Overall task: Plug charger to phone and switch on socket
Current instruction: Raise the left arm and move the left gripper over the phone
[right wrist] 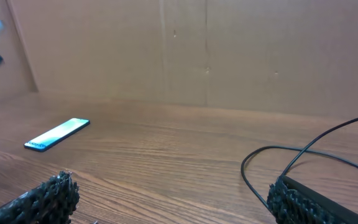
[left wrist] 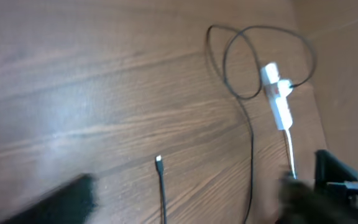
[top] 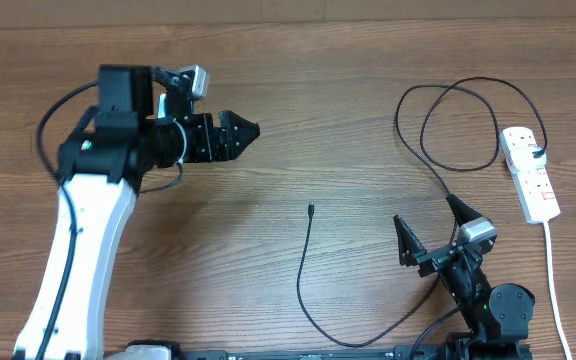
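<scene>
Left gripper [top: 240, 135] sits highest, nearest the overhead lens, over the left half of the table [top: 368, 80]; fingers apart, holding nothing. Phone [right wrist: 58, 134] lies flat on the wood, seen whole only from the right wrist view, at its left. Charger [top: 305, 250]: tip free at centre, touching nothing. Right gripper [top: 431, 228], near right: spread wide, empty, beside the cable. Socket [top: 530, 172] at the right edge; the cable loops to it.

One phone [right wrist: 58, 134], far left; one charger [top: 308, 230], centre to right; one socket [top: 530, 172], far right, with one white cord [top: 553, 280]; two grippers, left gripper [top: 248, 137] and right gripper [top: 423, 207].
</scene>
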Robot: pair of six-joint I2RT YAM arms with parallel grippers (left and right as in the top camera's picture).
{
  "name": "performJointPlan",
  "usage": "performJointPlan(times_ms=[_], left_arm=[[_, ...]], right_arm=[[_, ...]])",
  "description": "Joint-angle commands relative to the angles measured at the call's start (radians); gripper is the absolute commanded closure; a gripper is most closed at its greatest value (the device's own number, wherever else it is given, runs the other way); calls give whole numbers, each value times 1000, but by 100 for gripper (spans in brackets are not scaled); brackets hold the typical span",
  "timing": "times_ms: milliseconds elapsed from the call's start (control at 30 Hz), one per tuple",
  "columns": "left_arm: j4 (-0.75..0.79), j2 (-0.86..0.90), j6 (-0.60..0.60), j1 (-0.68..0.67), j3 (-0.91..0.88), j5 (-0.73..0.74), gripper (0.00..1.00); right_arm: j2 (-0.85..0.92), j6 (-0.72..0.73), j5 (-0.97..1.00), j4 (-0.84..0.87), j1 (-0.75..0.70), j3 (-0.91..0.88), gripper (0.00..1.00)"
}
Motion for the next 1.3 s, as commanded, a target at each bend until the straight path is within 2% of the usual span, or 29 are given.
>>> performJointPlan(times_ms=[0, 267, 567, 933, 1100, 1167, 1267], left_arm=[[-45, 81, 14, 0, 18, 32, 96], [-142, 248, 15, 0, 18, 19, 96], [-170, 361, 15, 0, 18, -13, 96], [-184, 421, 15, -30, 15, -14, 93], [-183, 421, 15, -41, 14, -44, 96], [-183, 421, 15, -43, 14, -79, 89], [-187, 421, 15, -47, 13, -117, 96]], right_arm=[[-8, 3, 7, 1, -1, -10, 0], [-8, 3, 6, 1, -1, -10, 0], [-8, 3, 7, 1, -1, -10, 0], [-8, 3, 6, 1, -1, -10, 0], [-8, 3, 6, 1, -1, -10, 0], [-8, 3, 7, 1, -1, -10, 0], [-8, 3, 6, 1, -1, -10, 0]])
